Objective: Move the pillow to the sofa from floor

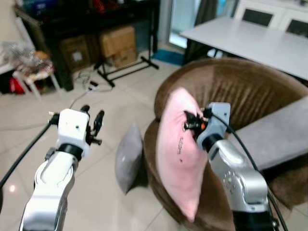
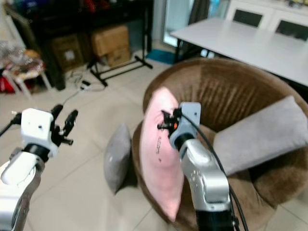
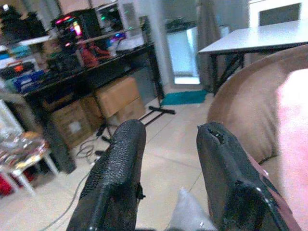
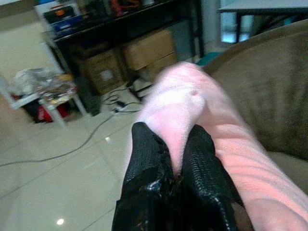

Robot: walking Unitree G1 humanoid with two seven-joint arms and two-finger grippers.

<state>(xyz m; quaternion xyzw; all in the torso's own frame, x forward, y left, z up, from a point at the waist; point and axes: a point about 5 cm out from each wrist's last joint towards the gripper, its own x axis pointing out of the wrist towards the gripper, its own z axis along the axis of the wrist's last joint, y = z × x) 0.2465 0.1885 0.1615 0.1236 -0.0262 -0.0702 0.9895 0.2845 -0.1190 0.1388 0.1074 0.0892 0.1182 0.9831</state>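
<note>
A pink pillow (image 1: pixel 179 149) hangs upright over the front edge of the round brown sofa (image 1: pixel 245 91). My right gripper (image 1: pixel 191 121) is shut on the pillow's upper part, and the right wrist view shows pink fabric (image 4: pixel 178 103) pinched between the black fingers (image 4: pixel 144 154). A grey pillow (image 1: pixel 129 159) leans on the floor against the sofa's left side. My left gripper (image 1: pixel 92 126) is raised over the tiles to the left, open and empty, with its fingers (image 3: pixel 120 163) spread apart.
Another grey cushion (image 1: pixel 276 132) lies on the sofa seat at the right. A white table (image 1: pixel 250 41) stands behind the sofa. A black shelf with cardboard boxes (image 1: pixel 115 43) and cables (image 1: pixel 86 84) lines the back left, beside a small white stool (image 1: pixel 31 72).
</note>
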